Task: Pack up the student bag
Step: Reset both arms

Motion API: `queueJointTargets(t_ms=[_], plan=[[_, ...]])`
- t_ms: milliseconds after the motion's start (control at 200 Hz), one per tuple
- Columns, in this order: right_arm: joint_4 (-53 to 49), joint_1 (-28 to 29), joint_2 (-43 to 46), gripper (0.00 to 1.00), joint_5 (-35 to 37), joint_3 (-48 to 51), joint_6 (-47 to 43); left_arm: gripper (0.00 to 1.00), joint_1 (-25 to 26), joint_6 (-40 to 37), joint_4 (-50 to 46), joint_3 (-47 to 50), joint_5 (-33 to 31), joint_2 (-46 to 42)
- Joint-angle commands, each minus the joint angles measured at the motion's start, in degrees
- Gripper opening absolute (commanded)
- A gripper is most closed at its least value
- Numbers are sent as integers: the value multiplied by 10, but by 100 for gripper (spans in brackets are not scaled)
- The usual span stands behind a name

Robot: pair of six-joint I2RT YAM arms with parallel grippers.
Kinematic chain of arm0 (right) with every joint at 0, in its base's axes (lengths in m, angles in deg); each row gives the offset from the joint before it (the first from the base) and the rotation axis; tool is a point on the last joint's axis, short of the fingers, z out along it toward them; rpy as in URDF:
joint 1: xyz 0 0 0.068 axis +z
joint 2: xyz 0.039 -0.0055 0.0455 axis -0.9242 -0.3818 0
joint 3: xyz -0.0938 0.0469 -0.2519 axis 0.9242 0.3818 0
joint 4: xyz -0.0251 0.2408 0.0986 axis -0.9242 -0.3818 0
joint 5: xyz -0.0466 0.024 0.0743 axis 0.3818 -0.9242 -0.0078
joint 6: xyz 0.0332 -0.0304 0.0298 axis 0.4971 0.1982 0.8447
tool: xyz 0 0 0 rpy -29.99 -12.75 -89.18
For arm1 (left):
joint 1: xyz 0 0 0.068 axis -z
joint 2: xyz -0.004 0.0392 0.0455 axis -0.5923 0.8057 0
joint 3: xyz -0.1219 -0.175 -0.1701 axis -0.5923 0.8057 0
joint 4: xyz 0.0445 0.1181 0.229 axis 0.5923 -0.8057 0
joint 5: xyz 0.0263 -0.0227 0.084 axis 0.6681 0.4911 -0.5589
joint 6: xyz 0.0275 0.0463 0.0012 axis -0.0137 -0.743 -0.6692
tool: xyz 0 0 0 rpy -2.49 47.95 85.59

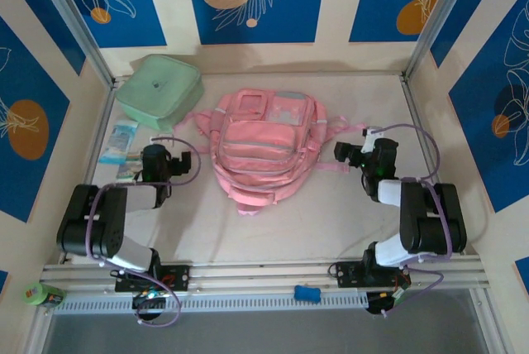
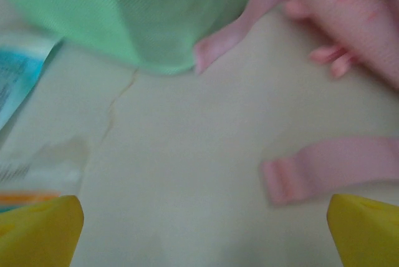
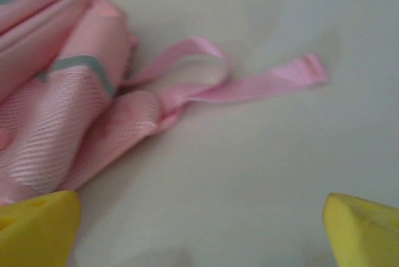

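Note:
The student bag (image 1: 254, 151), a soft pink backpack with a pale grey-blue panel, lies flat in the middle of the table. My left gripper (image 1: 155, 152) stands open just left of it, its yellow fingertips (image 2: 38, 229) wide apart over bare table. A loose pink strap (image 2: 330, 170) lies ahead on the right, and the bag's edge (image 2: 365, 27) is further off. My right gripper (image 1: 342, 152) is open to the right of the bag with nothing between its jaws. In the right wrist view the bag's side (image 3: 56, 111) and a looped strap (image 3: 249, 86) lie ahead of the gripper (image 3: 199, 233).
A mint green square zip case (image 1: 159, 89) sits at the back left, close ahead of the left gripper (image 2: 202, 236). Blue and white packets (image 1: 121, 145) lie by the left wall. A green roll (image 1: 43, 294) and a small blue object (image 1: 307, 292) rest by the front rail.

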Motion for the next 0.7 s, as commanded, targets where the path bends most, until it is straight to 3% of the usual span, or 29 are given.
queueJointTargets(t_ms=[0,160,695], plan=[[89,34,-17,99,-12,9,-56,99,-10,-38,155,33,95,17],[72,33,-19,99,21,-1,-38,99,-13,-28,137,15,76,27],[62,24,-20,99,3,-8,-33,99,-12,-28,136,16,73,25]])
